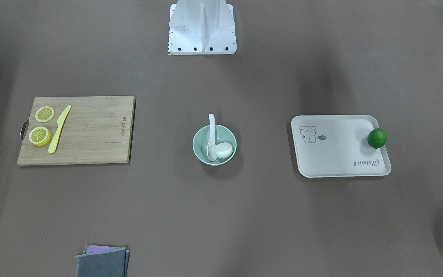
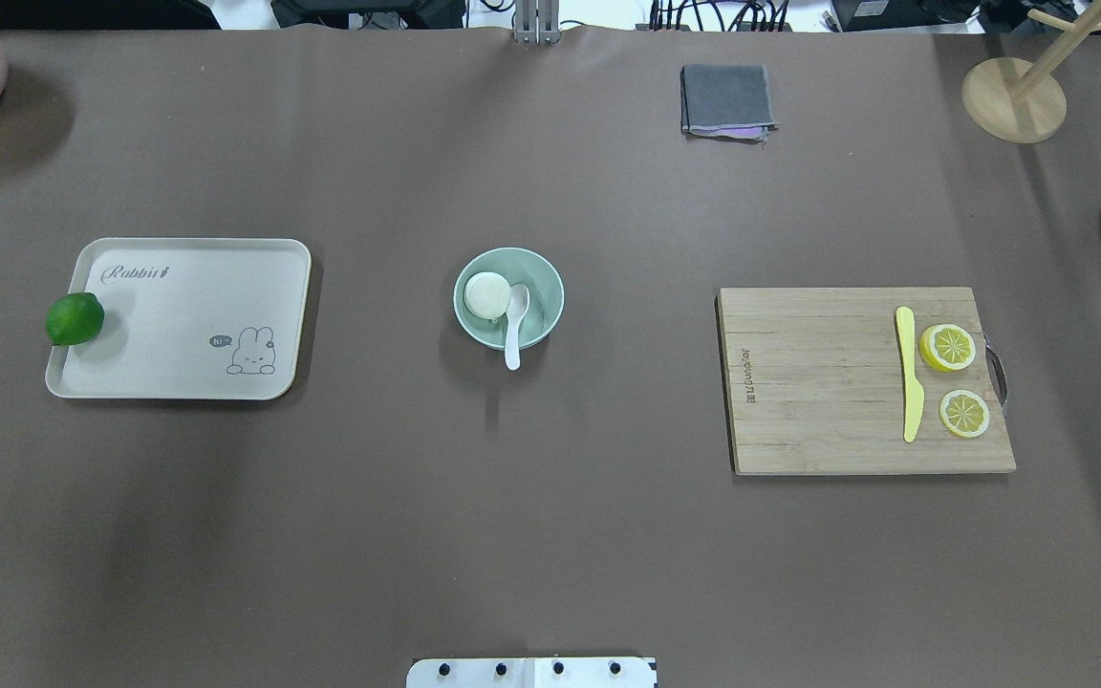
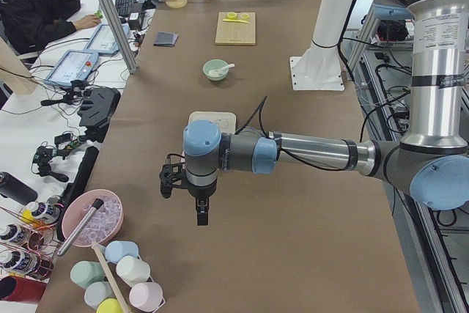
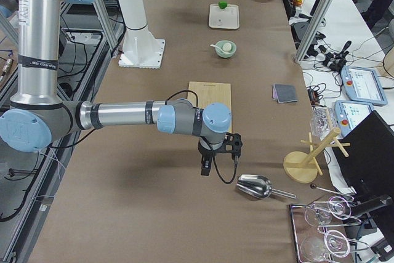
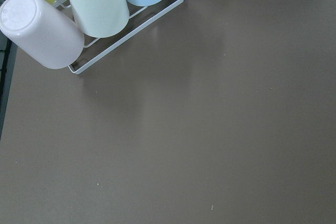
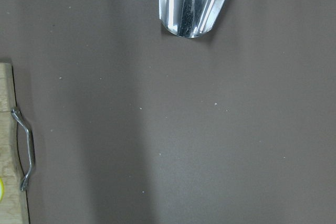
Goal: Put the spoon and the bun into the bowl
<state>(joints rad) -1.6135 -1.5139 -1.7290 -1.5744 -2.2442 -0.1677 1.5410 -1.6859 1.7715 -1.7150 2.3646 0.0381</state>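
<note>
- Brown table [image 2: 550, 535] is stretching wide under me, and the job is looking finished to my eye: nothing of the task is lying loose on it.
- My left gripper [image 3: 201, 218] is hanging over bare table at my left end, near a rack of upturned cups [image 5: 100, 3]. It shows only from the side, so I cannot tell whether its fingers are spread or pressed together.
- My right gripper [image 4: 206, 167] is hanging at the opposite end, beside a metal scoop [image 6: 194, 1]; again I cannot tell its state.
- Mint-green bowl [image 2: 536, 282] is sitting mid-table between the rabbit tray [image 2: 187, 315] and the bamboo cutting board [image 2: 818, 382], well apart from both grippers. Neither arm is looking clearly nearer.
- White soup spoon [image 2: 513, 330] is resting with its scoop down inside the bowl. Its long axis is pointing straight toward my base, and the handle is jutting over the near rim.
- Pale bun [image 2: 486, 294] is lying inside the bowl on my left of the scoop, touching it and showing a smooth face upward.
</note>
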